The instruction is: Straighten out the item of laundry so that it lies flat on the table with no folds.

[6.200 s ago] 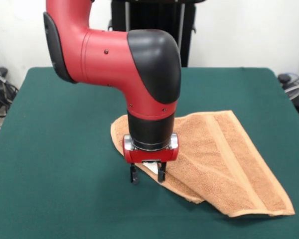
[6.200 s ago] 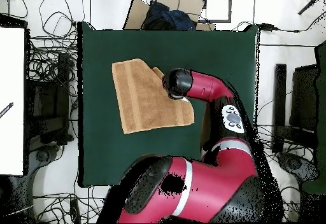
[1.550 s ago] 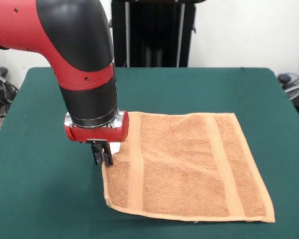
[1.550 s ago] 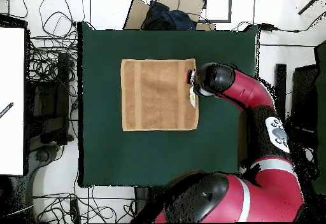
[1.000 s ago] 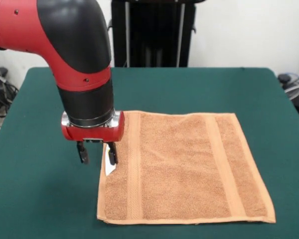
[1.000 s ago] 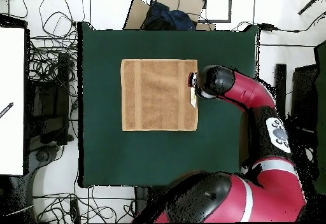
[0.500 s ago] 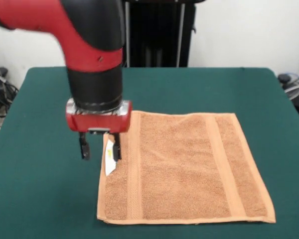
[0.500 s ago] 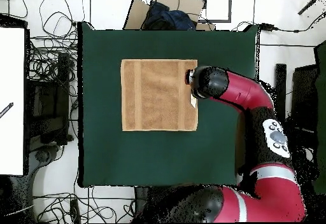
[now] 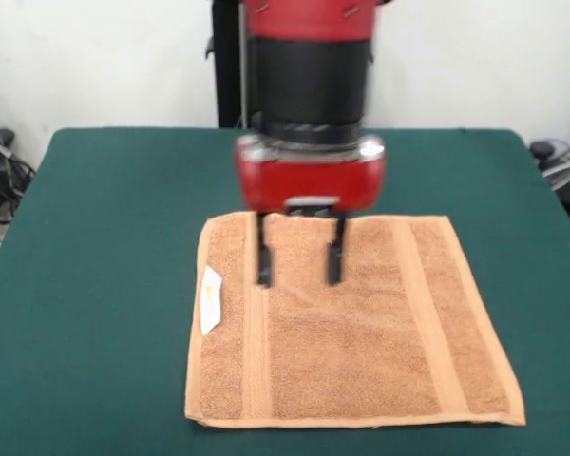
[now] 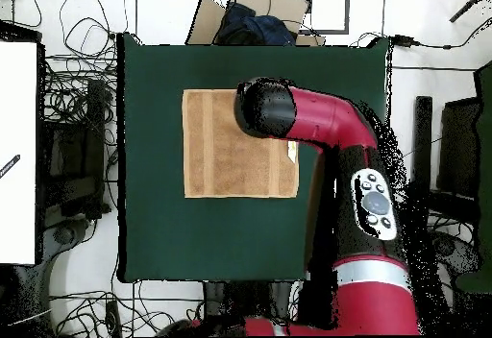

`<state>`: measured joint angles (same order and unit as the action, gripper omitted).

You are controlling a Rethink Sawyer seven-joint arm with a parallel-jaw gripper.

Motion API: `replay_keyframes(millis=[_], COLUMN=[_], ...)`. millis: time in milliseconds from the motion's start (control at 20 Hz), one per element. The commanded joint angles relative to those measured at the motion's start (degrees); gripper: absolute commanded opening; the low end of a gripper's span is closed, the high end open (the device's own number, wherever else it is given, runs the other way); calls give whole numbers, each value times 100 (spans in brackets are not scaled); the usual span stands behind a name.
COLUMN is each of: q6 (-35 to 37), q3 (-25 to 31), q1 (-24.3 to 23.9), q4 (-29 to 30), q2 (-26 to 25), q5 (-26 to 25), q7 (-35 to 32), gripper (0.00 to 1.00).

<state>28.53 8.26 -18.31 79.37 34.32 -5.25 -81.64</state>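
The tan-orange towel [image 9: 361, 332] lies spread flat on the dark green table [image 9: 95, 285], roughly square, with border bands along its left and right sides and a small white tag [image 9: 210, 299] on its left edge. It also shows in the overhead view [image 10: 216, 156]. My gripper [image 9: 298, 256] hangs open and empty above the middle of the towel's near edge, clear of the cloth. In the overhead view the arm's wrist [image 10: 265, 107] covers the towel's upper right part and hides the gripper.
The table [image 10: 240, 238] has bare felt all around the towel. Cables and equipment lie on the floor beyond both table sides [image 10: 77, 113]. A dark bag and cardboard [image 10: 245, 22] sit past the near edge.
My gripper has let go of the towel's tag edge, risen and moved over the middle of the towel's near edge. The towel, earlier folded, now lies flat.
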Motion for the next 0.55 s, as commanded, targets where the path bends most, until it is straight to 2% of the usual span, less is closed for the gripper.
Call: replay_keyframes(millis=[50, 150, 550], q6=[-120, -310, -139], q3=[-2, 167, 141], q1=[228, 112, 85], q4=[710, 821, 754], q2=[351, 357, 276], q5=[172, 231, 285], q7=[-1311, -1194, -1033], gripper=[100, 100, 100])
